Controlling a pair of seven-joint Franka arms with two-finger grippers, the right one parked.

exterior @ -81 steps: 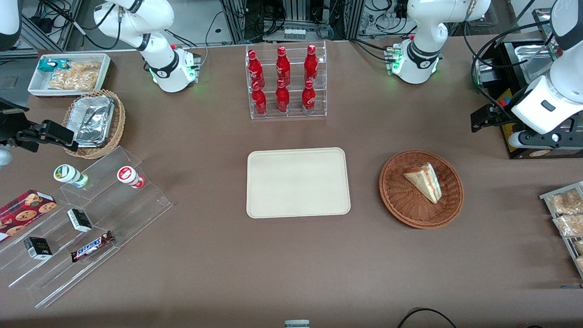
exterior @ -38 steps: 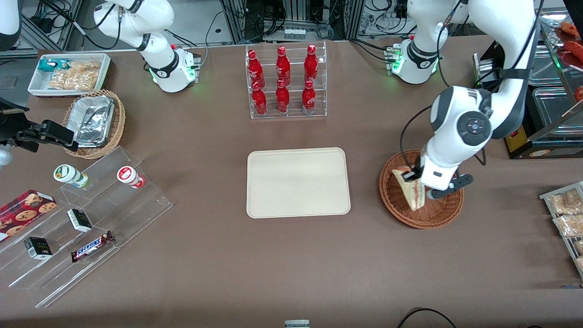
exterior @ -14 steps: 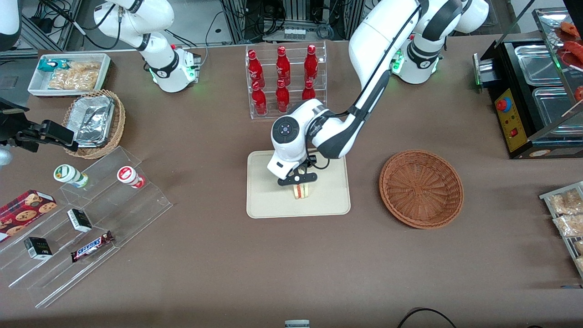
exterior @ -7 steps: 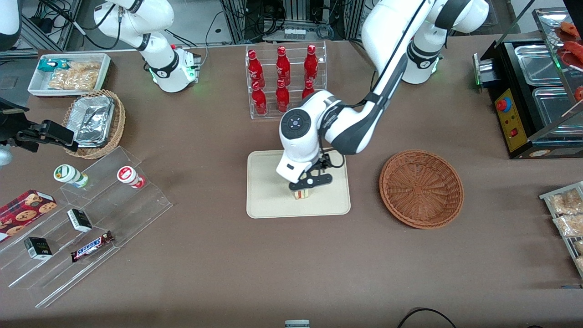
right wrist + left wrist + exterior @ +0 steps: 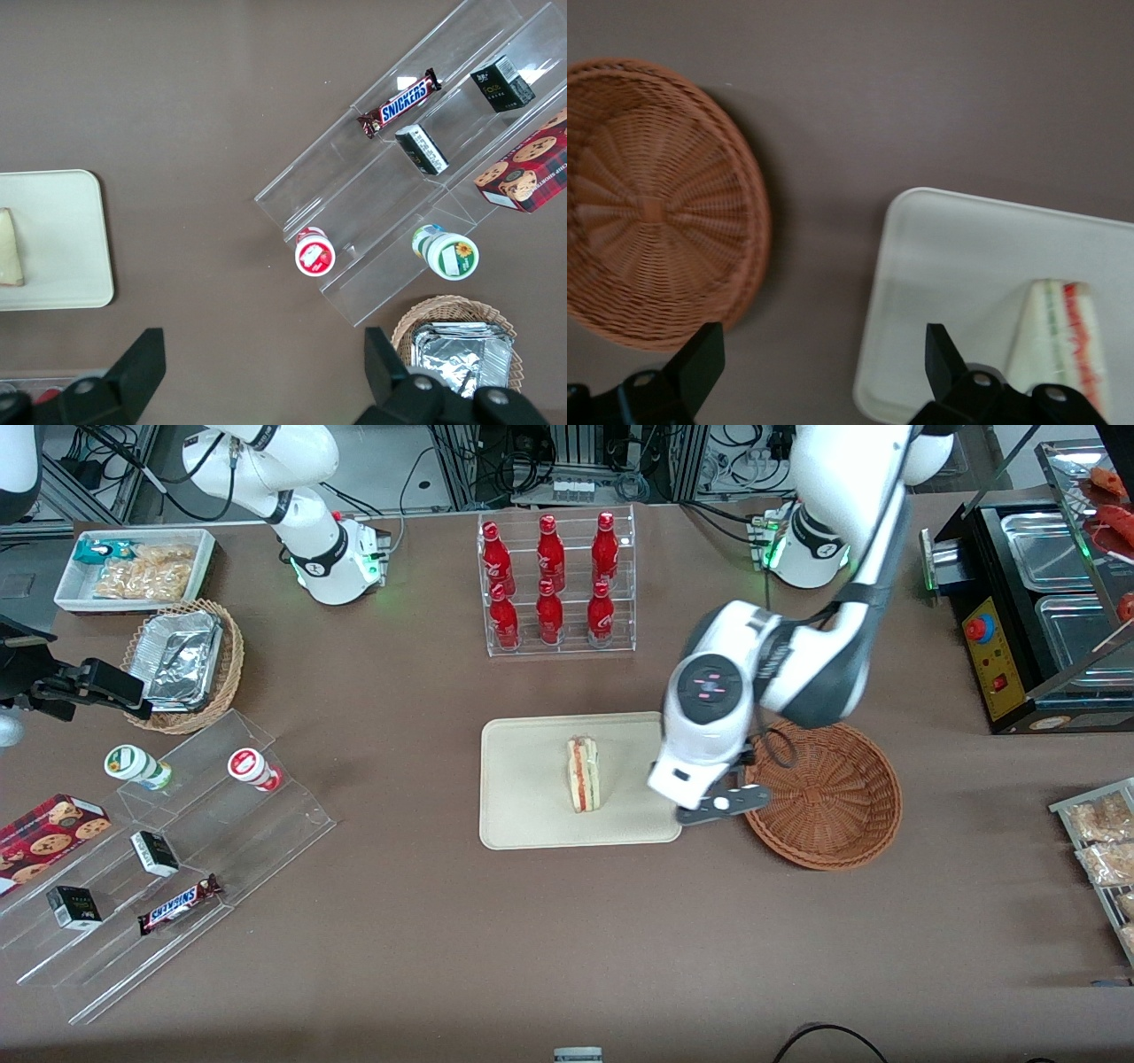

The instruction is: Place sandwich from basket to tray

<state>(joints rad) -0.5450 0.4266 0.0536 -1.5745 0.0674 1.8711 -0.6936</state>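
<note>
The sandwich (image 5: 583,775) stands on its edge on the cream tray (image 5: 523,779), its red and green filling facing up. My left gripper (image 5: 709,808) hovers over the gap between the tray and the reddish-brown basket (image 5: 833,797), which holds nothing. The wrist view shows the gripper (image 5: 822,354) open with only bare table and the tray's corner between its fingers. It also shows the sandwich (image 5: 1059,341) on the tray (image 5: 948,257) to one side and the basket (image 5: 647,204) to the other. The parked arm's wrist view catches the tray (image 5: 53,239) and a bit of the sandwich (image 5: 9,248).
A clear rack of red bottles (image 5: 556,584) stands farther from the camera than the tray. A tan basket of foil containers (image 5: 184,662), a white snack bin (image 5: 133,567) and acrylic steps (image 5: 177,850) lie toward the parked arm's end. A black machine (image 5: 1019,602) and snack packets (image 5: 1099,833) lie toward the working arm's.
The gripper has let go of the sandwich, which now stands free on the tray. The gripper has risen and swung from over the tray toward the basket.
</note>
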